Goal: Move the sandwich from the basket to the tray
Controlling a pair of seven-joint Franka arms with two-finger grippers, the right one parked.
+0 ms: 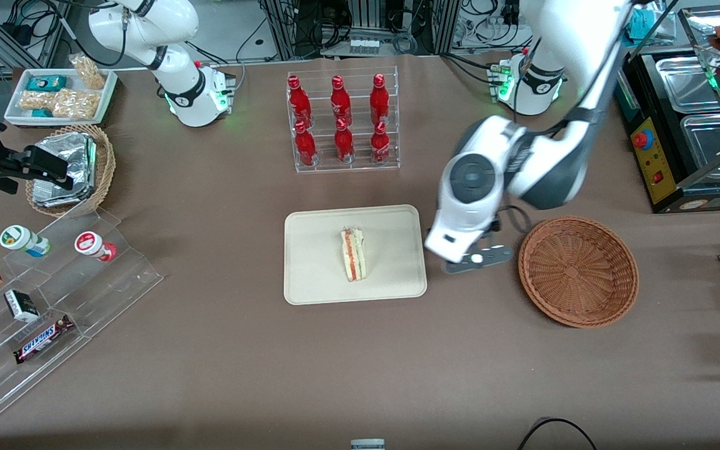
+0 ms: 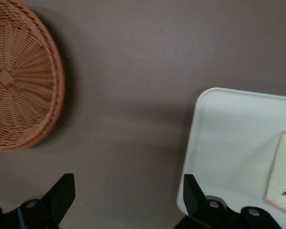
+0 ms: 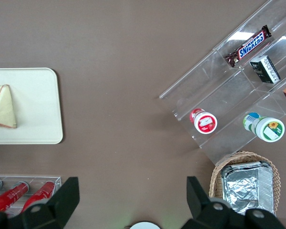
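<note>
Open tool hovers between basket and tray holding sandwich.

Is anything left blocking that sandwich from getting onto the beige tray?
Nothing visible: the sandwich already lies on the tray. The basket holds nothing, and the open pincer hangs over bare table between basket and tray.

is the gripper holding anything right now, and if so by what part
Nothing is held. The gripper is open and empty above bare table between the basket and the tray; the sandwich lies on the tray.
</note>
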